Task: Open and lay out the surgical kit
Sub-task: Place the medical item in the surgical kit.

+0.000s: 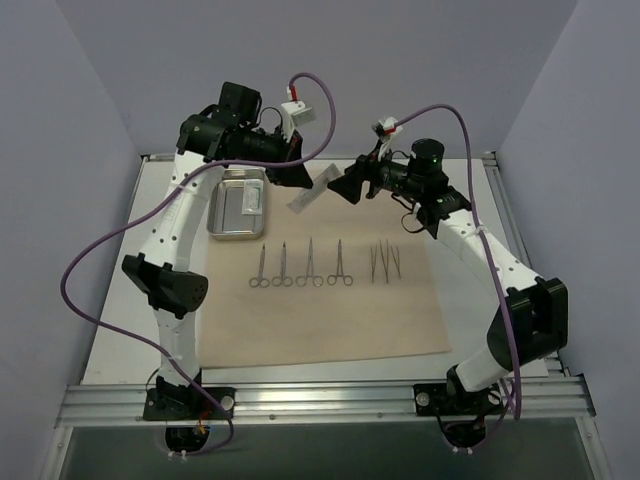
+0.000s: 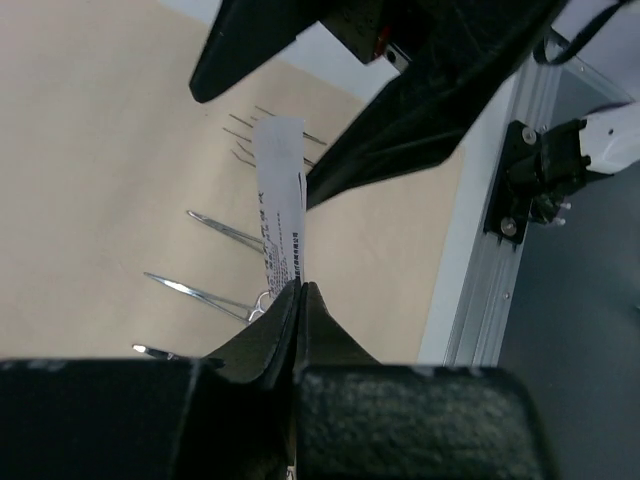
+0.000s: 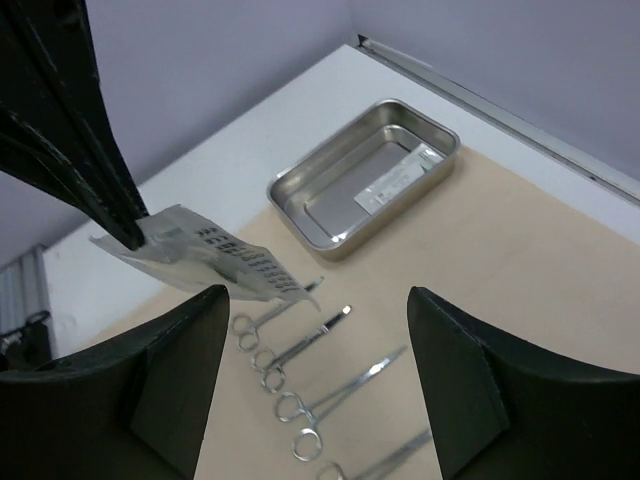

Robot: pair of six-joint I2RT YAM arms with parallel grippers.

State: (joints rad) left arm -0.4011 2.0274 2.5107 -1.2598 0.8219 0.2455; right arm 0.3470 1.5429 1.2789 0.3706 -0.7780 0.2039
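Closest to the left wrist camera, the left gripper [image 2: 300,290] is seen clamped on the middle of one long side of a small clear packet [image 2: 280,200], which is held in the air above the far edge of the beige cloth [image 1: 330,320]. The packet's long axis runs across those fingers, out toward the right gripper [image 3: 315,292]. The right gripper's jaws are spread wide and nothing is gripped in them. The packet's free end hangs between the two right fingers.

The packet is therefore carried by the left arm alone, but the setting down is judged to fall to the right arm. Below and nearer the bases, four scissor-handled instruments [image 1: 311,262] and the tweezers [image 1: 385,262] are laid in a row on the cloth, handles toward the bases. The steel tray [image 3: 340,200] is set at the cloth's far left corner, on the left arm's side, and a second packet [image 3: 400,175] is seen lying inside it.
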